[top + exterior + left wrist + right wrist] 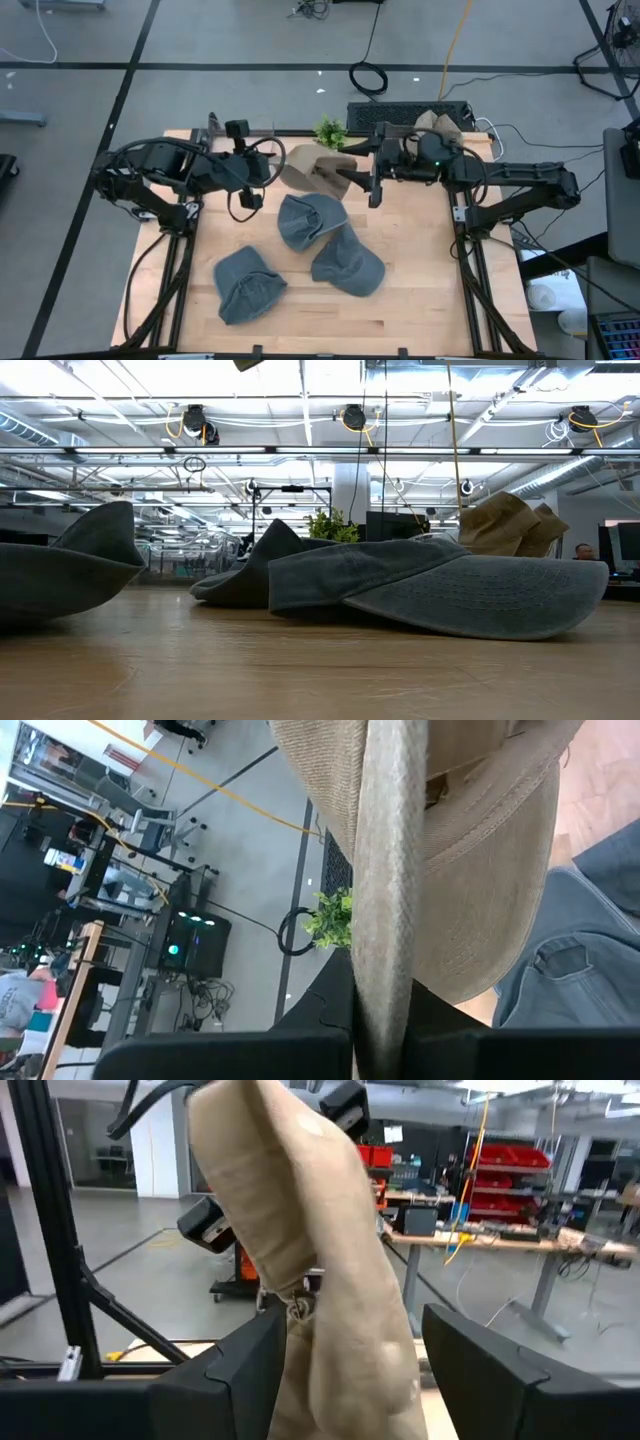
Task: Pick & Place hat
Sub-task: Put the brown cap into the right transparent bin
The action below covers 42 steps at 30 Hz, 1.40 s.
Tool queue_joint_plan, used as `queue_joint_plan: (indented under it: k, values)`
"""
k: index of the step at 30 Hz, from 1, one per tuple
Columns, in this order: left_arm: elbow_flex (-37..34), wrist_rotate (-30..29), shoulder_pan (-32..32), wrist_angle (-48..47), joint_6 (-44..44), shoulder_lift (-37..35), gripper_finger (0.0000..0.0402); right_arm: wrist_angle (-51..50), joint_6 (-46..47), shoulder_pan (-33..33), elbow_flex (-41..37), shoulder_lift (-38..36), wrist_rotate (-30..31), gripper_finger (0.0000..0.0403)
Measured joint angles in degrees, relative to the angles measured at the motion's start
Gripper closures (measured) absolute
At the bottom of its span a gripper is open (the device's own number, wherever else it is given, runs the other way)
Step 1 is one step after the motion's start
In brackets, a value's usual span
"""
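Note:
A tan hat [315, 168] hangs in the air over the far middle of the table, between my two grippers. My left gripper [270, 172] comes from the table's left and is shut on it; the left wrist view shows the hat [470, 870] just ahead of that gripper [385, 1035]. My right gripper [358, 182] reaches in from the right, open. In the right wrist view its fingers [240, 1370] stand on either side of the hat [320, 1280]. Three grey-blue hats [310, 220] [348, 263] [248, 285] lie on the table, crowns up. My left gripper pinches the tan hat's folded edge [385, 940] between its two fingers, coming at a slant from the table's left. The edge runs straight out between the fingers, and the hat is held clear of the table. My right gripper: the cloth lies close to one finger [255, 1365]; whether it touches, I cannot tell.
More tan hats [435, 122] are stacked at the table's far right corner, also showing in the low view [510, 525]. A small green plant [329, 130] stands at the far edge. The grey-blue hats [440, 585] fill the table's middle and near part; bare wood lies to the right [420, 250].

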Motion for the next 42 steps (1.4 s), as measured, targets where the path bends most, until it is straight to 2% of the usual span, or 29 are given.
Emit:
queue_joint_plan:
  k: [4,7,11,16,20,23,25,30,34,38,42]
  values:
    - [0.00,0.00,-0.27,-0.84,-0.20,-0.05,0.0392,-0.10,3.21,0.00,-0.32,-0.32,0.00,0.0184]
    - [0.00,-0.02,-0.27,-1.45,-0.76,-0.05,0.0392,-0.08,5.71,0.00,-0.32,-0.56,-0.04,0.0209]
    - [0.00,-0.03,-0.27,-1.42,-0.86,-0.03,0.0392,-0.53,7.84,0.02,-0.32,-0.77,-0.13,0.0272]
    - [0.00,-0.02,-0.27,-1.35,-1.32,-0.04,0.0392,-0.66,5.94,-0.08,-0.32,-0.85,-0.13,0.0379]
    - [0.00,-0.02,-0.27,-1.22,-1.99,-0.03,0.0388,-1.45,5.93,-0.24,-0.32,-0.87,-0.19,0.0391]
    - [0.00,1.01,-0.23,-1.05,-3.57,-0.03,0.0365,-2.94,3.24,-0.24,-0.34,-2.03,-1.33,0.0393]
    - [0.00,2.76,-0.23,-1.21,-5.99,-0.04,0.0344,-4.12,1.22,-0.23,-0.34,-3.99,0.19,0.0393]
    - [0.00,12.34,-0.23,-4.35,-12.38,-0.08,0.0288,-5.64,-8.72,-0.26,-0.36,-10.72,5.68,0.0393]
    - [0.00,18.87,-0.23,-7.52,-18.55,-0.08,0.0240,-6.66,-17.34,-0.28,-0.36,-15.64,6.29,0.0393]
    - [0.00,21.33,-0.23,-8.62,-21.81,-0.08,0.0203,-10.94,-29.01,-0.26,-0.32,-18.87,8.37,0.0393]
    - [0.00,21.31,-0.23,-8.31,-22.71,-0.08,0.0182,-15.03,-46.35,-0.26,-0.32,-19.65,16.00,0.0393]
